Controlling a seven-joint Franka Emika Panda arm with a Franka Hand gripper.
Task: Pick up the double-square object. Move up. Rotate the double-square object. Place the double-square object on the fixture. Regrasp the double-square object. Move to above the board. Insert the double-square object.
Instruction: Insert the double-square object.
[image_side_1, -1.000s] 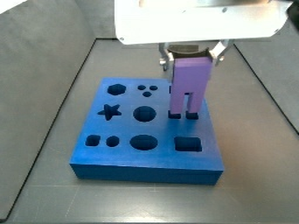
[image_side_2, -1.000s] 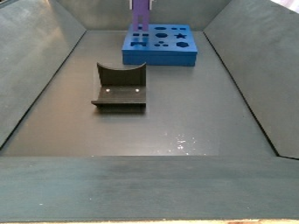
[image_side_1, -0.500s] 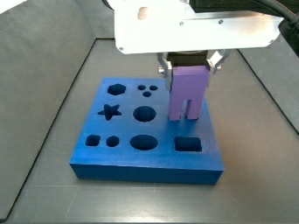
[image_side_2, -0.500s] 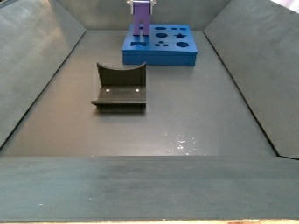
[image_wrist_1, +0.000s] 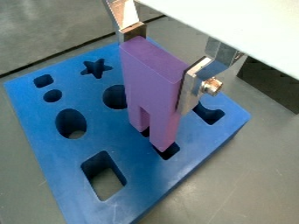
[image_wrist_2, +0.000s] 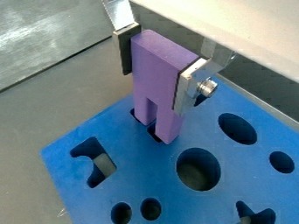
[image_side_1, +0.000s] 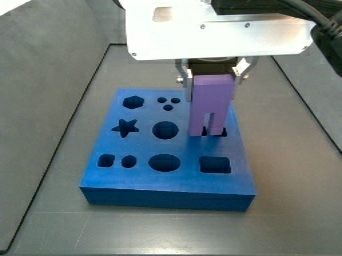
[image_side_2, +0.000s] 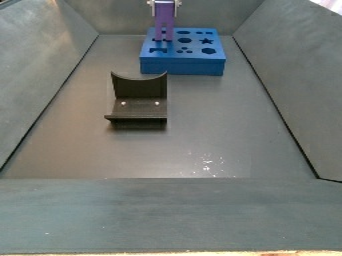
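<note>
While gripper (image_wrist_1: 166, 61) clamped, double-square object's (image_wrist_1: 155, 92) foot visible

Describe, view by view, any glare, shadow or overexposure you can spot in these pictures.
Side view: the white housing above the gripper is overexposed; another shows glare specks on the floor. Wrist view: the double-square object shows a darker shaded face above the board.

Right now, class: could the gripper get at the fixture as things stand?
Probably not at once: the gripper is shut on the double-square object, not yet in the board. The fixture itself stands uncovered.
</note>
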